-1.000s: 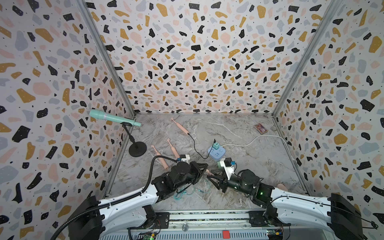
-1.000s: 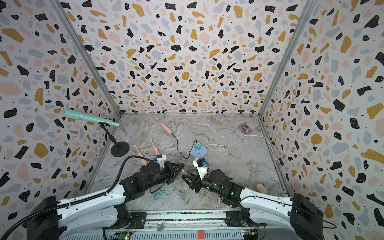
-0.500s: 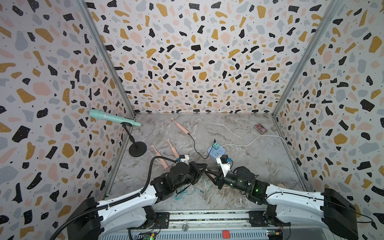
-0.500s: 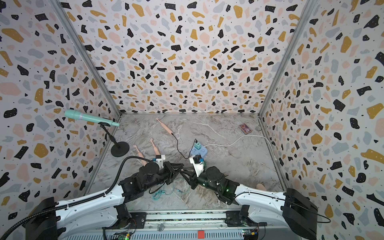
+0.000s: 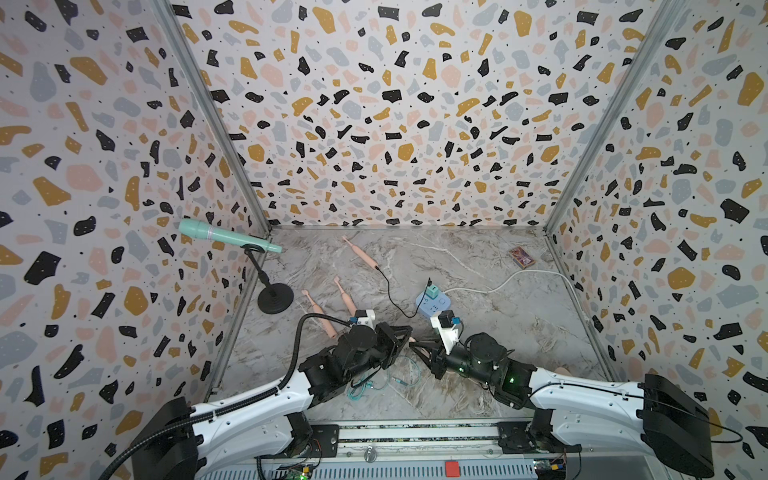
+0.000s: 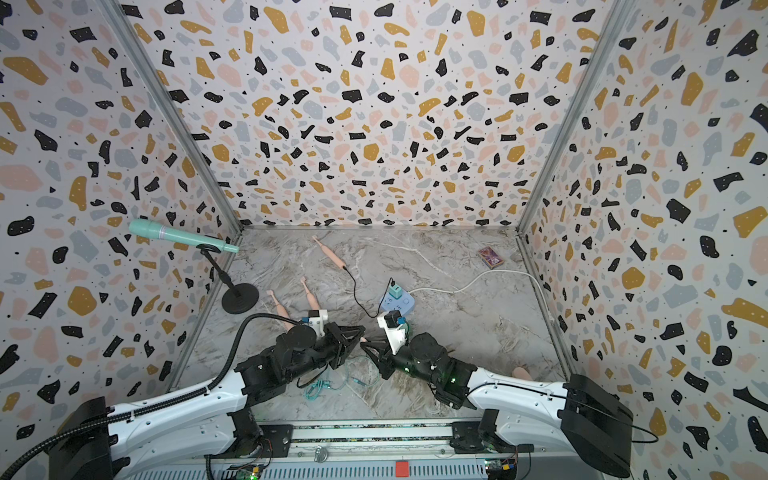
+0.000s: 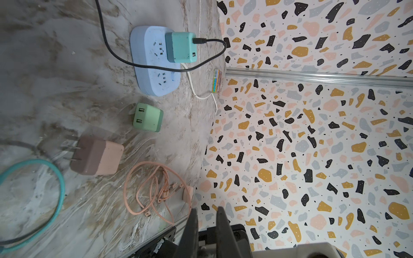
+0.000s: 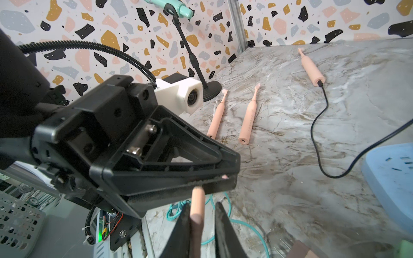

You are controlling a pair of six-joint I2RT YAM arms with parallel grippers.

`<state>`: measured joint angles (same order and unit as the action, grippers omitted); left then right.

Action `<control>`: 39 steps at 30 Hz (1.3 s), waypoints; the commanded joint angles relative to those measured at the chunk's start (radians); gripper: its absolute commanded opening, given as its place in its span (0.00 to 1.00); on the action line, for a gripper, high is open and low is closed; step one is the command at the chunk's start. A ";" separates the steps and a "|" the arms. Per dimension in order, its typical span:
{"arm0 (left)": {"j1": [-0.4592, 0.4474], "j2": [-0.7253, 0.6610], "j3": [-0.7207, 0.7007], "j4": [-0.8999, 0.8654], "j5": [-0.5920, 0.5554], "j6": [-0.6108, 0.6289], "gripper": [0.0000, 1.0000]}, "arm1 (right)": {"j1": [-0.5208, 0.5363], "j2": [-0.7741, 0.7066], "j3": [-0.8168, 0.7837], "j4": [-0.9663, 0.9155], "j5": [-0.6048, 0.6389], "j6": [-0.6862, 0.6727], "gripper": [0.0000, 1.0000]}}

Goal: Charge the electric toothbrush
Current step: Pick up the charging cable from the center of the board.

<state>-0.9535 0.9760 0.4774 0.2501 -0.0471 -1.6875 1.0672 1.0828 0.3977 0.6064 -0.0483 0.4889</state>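
Observation:
A small, thin pink piece hangs in the air between the two arms near the table's front. My left gripper [image 8: 232, 178] is shut on its thin end. The piece runs between the fingers of my right gripper [image 8: 201, 206], whose jaws are narrow: one finger touches the piece, and a gap shows at the other. In both top views the two grippers [image 5: 409, 337] [image 6: 365, 347] meet tip to tip. A blue power strip [image 5: 434, 306] carries a teal charger [image 7: 181, 47]. A black cable [image 5: 388, 291] runs from it to a far toothbrush [image 5: 365, 257].
Two more pink toothbrushes [image 5: 320, 311] [image 5: 347, 297] lie left of centre. A green charger [image 7: 147, 117], a pink-brown charger [image 7: 96, 156] and a pink cable [image 7: 154, 189] lie near the strip. A teal cable [image 5: 368, 384] lies under the arms. A microphone stand [image 5: 274, 297] stands left, a small box [image 5: 522, 257] back right.
My right gripper's jaws have narrowed around the thin pink piece. The left gripper has kept its hold.

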 commanded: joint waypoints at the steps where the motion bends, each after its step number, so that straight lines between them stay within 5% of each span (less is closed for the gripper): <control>1: 0.005 -0.013 -0.013 0.029 -0.007 0.002 0.00 | -0.001 -0.005 0.036 0.013 0.009 -0.006 0.20; 8: 0.004 -0.015 -0.017 0.029 -0.007 0.000 0.00 | 0.000 0.002 0.050 0.018 0.017 -0.012 0.21; 15: 0.005 -0.020 -0.019 0.025 -0.011 0.003 0.00 | 0.000 0.006 0.057 0.006 0.017 -0.013 0.00; 22: 0.007 -0.049 0.005 -0.024 -0.051 0.035 0.01 | -0.002 -0.013 0.039 -0.004 0.012 -0.004 0.00; 28: 0.008 -0.075 0.016 -0.037 -0.085 0.051 0.20 | -0.002 -0.032 0.021 0.011 0.007 0.011 0.00; 31: 0.009 -0.075 0.014 -0.031 -0.083 0.048 0.21 | -0.004 -0.029 0.020 0.020 0.010 0.021 0.00; 35: 0.011 -0.095 0.011 -0.036 -0.096 0.055 0.57 | -0.004 -0.040 0.015 0.022 0.002 0.026 0.00; 39: 0.056 -0.159 0.029 -0.149 -0.113 0.097 0.76 | -0.035 -0.126 -0.021 0.012 -0.081 0.028 0.00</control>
<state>-0.9283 0.8639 0.4725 0.1642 -0.1272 -1.6360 1.0508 1.0328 0.3927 0.6117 -0.0731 0.5117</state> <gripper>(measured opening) 0.745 0.091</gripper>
